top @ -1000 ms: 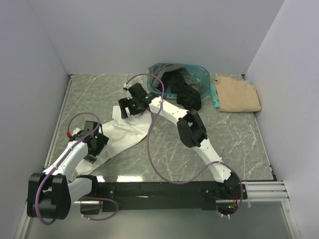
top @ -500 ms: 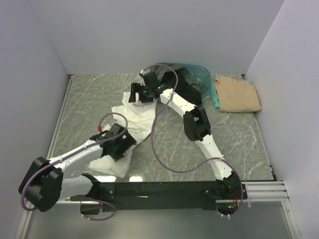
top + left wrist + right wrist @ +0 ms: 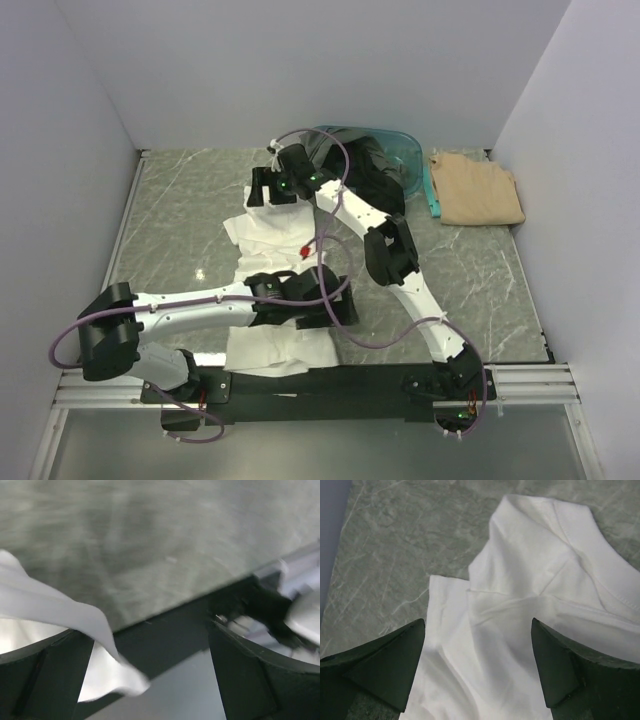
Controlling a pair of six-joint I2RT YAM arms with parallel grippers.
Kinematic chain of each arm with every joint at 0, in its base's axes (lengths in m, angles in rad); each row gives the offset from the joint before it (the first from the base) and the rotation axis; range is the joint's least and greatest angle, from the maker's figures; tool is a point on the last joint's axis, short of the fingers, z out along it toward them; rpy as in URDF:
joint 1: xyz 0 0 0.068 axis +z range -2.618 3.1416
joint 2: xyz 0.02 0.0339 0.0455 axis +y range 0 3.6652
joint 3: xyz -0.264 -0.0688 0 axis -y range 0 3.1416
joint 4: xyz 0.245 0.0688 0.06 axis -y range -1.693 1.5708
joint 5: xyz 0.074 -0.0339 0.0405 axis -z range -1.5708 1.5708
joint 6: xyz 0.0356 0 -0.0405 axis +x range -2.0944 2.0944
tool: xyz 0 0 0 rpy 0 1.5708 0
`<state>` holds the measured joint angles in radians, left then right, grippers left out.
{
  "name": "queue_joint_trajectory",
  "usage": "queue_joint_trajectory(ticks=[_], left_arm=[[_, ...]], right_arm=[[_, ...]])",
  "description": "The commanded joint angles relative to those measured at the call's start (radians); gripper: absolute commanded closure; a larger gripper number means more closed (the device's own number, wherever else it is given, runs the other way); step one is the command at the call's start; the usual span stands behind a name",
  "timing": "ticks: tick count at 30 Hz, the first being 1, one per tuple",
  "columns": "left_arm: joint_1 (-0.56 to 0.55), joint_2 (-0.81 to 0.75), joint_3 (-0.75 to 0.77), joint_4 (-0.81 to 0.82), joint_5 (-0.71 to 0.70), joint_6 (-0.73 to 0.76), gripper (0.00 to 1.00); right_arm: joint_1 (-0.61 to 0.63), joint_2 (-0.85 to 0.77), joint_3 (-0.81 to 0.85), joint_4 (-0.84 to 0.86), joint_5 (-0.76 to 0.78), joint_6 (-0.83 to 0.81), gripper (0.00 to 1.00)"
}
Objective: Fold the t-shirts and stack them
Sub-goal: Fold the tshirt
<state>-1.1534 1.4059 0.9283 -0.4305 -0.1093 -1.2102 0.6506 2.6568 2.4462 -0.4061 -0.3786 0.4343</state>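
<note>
A robotics lab cell: plain white walls [image 3: 300, 70] box in a marble-patterned bench [image 3: 480, 270]; the left arm [image 3: 190, 300] and right arm [image 3: 420, 295] are bolted to a metal rail [image 3: 530, 381]

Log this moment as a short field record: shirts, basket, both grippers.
white t-shirt: spread, rumpled, on the table, left of centre
tan t-shirt: folded, far right corner, beside the teal basket
dark t-shirts: heaped in the basket, spilling over its near rim
left gripper: open, by the table's near edge, white cloth at one finger
right gripper: open, above the white shirt's collar end
folded so far: tan shirt and a teal one under it
</note>
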Motion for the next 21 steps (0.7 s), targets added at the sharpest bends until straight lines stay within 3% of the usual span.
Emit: queue_joint_trajectory(ticks=[1, 8, 15, 18, 21], left_arm=[[-0.057, -0.005, 0.121, -0.025, -0.022, 0.164, 0.01], [-0.057, -0.134, 0.109, -0.206, -0.153, 0.123, 0.01], [-0.039, -0.16, 0.125, -0.41, -0.289, 0.029, 0.01], [0.047, -0.208, 0.104, -0.45, -0.32, -0.002, 0.01], [0.246, -0.28, 0.014, -0.327, -0.232, 0.078, 0.01]], right_arm=[[0.014, -0.176, 0.004, 0.007, 0.027, -0.091, 0.07], [0.015, -0.371, -0.142, -0.063, 0.07, -0.19, 0.07], [0.03, -0.484, -0.347, -0.165, 0.199, -0.174, 0.07], [0.07, -0.573, -0.51, -0.116, 0.256, -0.174, 0.07], [0.116, -0.597, -0.588, -0.12, 0.338, -0.125, 0.07]])
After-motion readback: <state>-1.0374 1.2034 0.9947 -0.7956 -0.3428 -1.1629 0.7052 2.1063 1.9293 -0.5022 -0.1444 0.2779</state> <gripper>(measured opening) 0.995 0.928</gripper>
